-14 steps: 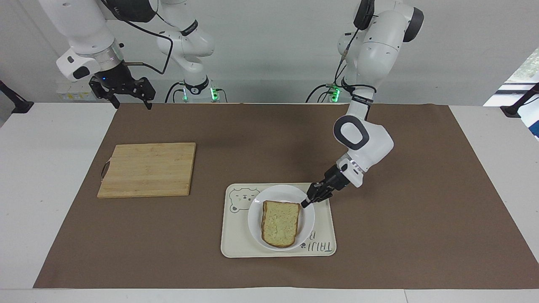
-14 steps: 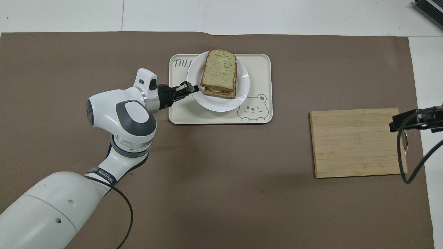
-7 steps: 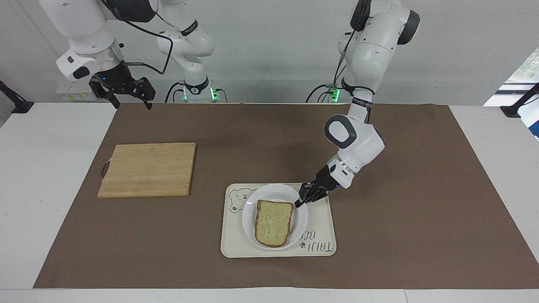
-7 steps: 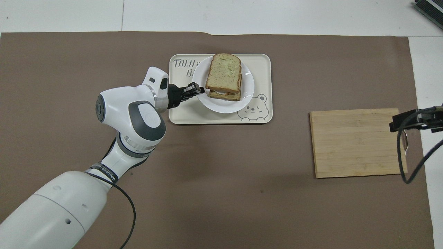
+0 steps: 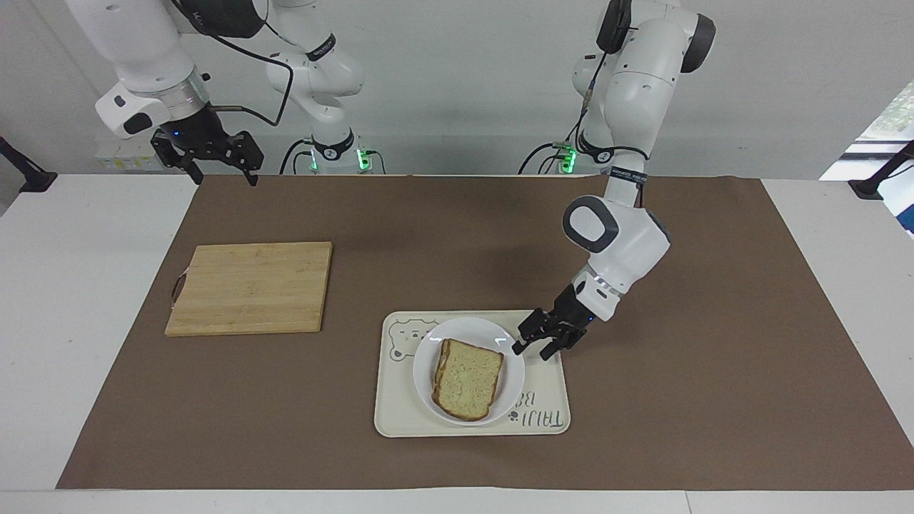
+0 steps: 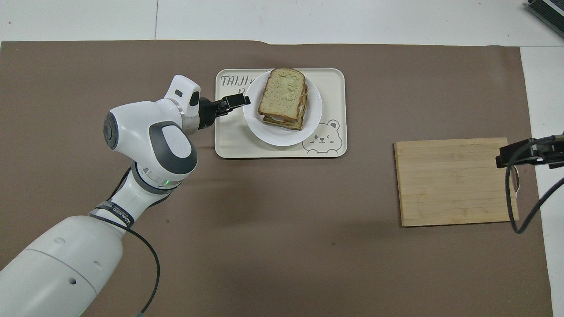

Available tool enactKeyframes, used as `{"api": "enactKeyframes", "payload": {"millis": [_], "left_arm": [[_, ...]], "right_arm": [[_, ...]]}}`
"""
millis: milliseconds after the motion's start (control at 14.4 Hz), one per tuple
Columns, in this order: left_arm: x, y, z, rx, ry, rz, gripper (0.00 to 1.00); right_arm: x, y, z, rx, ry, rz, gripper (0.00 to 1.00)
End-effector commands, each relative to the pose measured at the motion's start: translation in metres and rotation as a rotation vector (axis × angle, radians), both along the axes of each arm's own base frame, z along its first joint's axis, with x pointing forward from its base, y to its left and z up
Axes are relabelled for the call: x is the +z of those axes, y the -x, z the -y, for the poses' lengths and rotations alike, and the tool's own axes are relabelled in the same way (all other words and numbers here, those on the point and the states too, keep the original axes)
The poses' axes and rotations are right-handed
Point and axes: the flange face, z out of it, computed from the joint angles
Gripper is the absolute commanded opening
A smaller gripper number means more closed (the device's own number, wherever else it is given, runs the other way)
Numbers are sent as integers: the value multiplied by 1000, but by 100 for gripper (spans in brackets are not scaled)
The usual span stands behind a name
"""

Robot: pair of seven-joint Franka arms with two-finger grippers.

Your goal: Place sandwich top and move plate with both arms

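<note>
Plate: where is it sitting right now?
In the facing view the plate rests on the cream tray, carrying the sandwich with the sandwich top uppermost. The left gripper is beside its rim, at the left arm's end.

We find the sandwich top [image 5: 468, 378] [image 6: 282, 91] stacked on the sandwich, on the plate [image 5: 430, 389] [image 6: 251, 123]. The plate rests on the tray [image 5: 546, 385] [image 6: 231, 141], which lies on the mat [image 5: 443, 235] [image 6: 264, 229]. The cutting board [image 5: 250, 287] [image 6: 456, 181] lies on the mat well apart from the tray, toward the right arm's end of the table and nearer to the robots.
</note>
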Motion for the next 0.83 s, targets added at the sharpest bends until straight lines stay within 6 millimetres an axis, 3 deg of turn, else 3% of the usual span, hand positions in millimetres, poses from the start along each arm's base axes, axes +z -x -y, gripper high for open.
{"api": "enactKeyframes", "payload": {"millis": [0,69,278,486,624,763], "left_arm": [[30,0,-26,-31,-79,52,100],[40,0,-38,-46,-101,58,100],[77,-7,-100,-205,-264,5,100],[137,-9,-162,-313,-508,-15,100],[186,0,-202,-338,-621,-52,100],[235,11,-224,-369,-720,-85,100]], "right_arm": [[3,-2,1,19,-20,-5,100],[3,-2,1,17,-20,-5,100],[3,-2,1,17,-20,-5,100],[3,-2,1,19,-20,-5,100],[2,-2,1,19,-20,-6,100],[2,-2,1,19,-20,-6,100]]}}
